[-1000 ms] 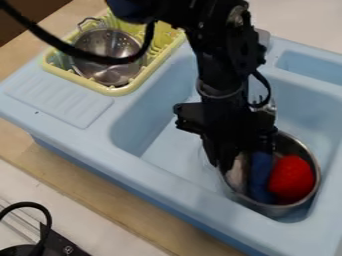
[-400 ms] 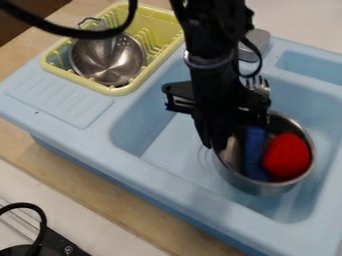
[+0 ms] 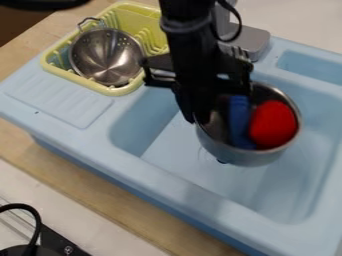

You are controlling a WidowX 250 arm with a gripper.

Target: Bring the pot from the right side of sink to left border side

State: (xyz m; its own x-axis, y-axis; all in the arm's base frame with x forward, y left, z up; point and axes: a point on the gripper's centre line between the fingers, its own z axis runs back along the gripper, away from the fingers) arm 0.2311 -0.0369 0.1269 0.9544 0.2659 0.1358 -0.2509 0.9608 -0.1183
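The gripper hangs over the middle of the light blue sink, shut on the left side of the metal pot. Raised above the basin floor, the pot holds a red object, a blue object and a fork whose tines stick up past the far rim. The fingertips are partly hidden at the pot's wall.
A yellow drying rack with a metal colander stands at the upper left, beside the ridged drainboard. A grey faucet base sits behind the basin. Part of a stove shows at the lower left.
The gripper and pot have risen from the basin's right part and moved up and leftward in the view, with the red and blue objects still inside the pot.
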